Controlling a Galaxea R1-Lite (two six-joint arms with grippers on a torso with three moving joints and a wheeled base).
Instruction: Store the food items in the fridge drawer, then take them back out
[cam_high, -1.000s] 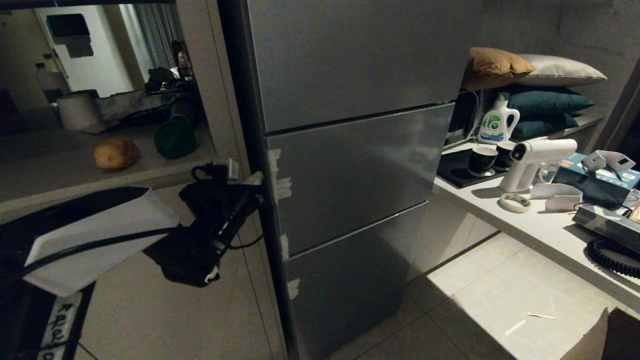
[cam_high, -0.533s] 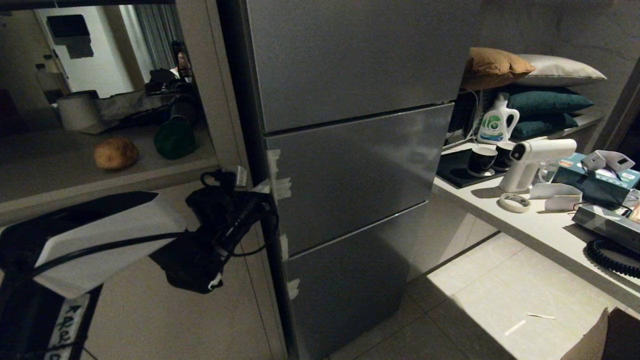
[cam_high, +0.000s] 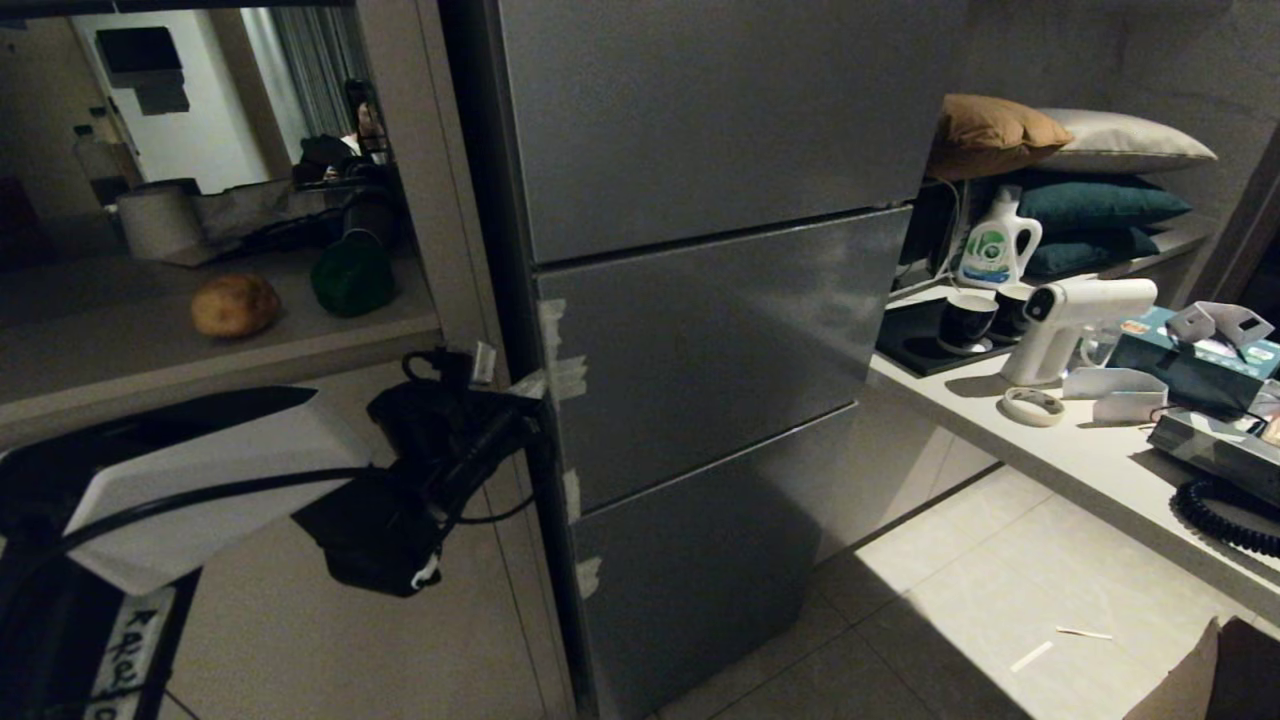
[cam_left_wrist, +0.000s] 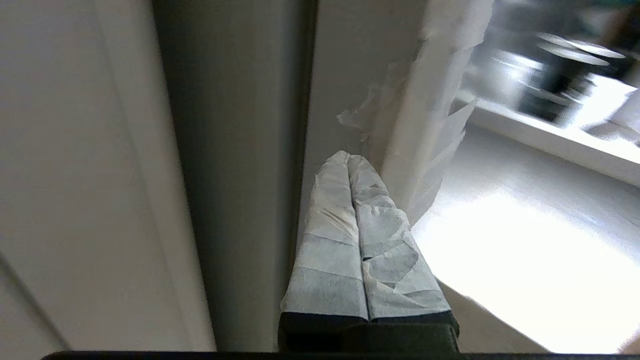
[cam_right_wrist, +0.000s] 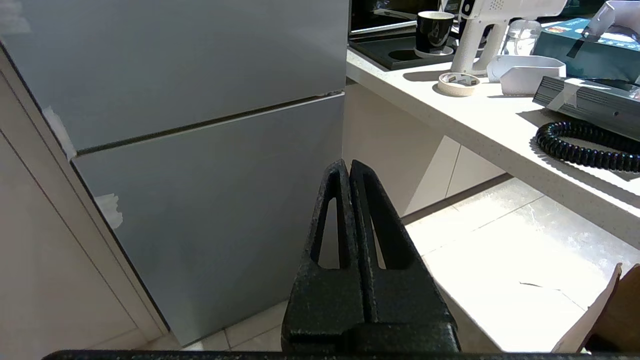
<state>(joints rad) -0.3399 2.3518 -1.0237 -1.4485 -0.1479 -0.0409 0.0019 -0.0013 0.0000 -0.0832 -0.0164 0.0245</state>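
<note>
The fridge drawer (cam_high: 710, 340) is the closed middle grey panel, with several tape scraps (cam_high: 560, 375) on its left edge. My left gripper (cam_high: 530, 385) is shut, and its tape-wrapped fingertips (cam_left_wrist: 348, 159) sit against that taped left edge (cam_left_wrist: 425, 125), gripping nothing. The tan potato (cam_high: 234, 305) and the dark green bell pepper (cam_high: 350, 278) lie on the counter left of the fridge, above and behind the left arm. My right gripper (cam_right_wrist: 347, 162) is shut and empty, hanging low before the fridge's bottom panel (cam_right_wrist: 210, 200). It is outside the head view.
A tall grey door panel (cam_high: 700, 110) is above the drawer. A paper roll (cam_high: 158, 220) stands behind the potato. The right-hand counter (cam_high: 1080, 460) holds cups, a white spray gun (cam_high: 1075, 310), a tape roll and a coiled cable. Pale tiled floor (cam_high: 950, 600) lies in front.
My left gripper has shifted a little to the right and down, ending at the taped left edge of the drawer panel. The drawer stays closed and the food has not moved.
</note>
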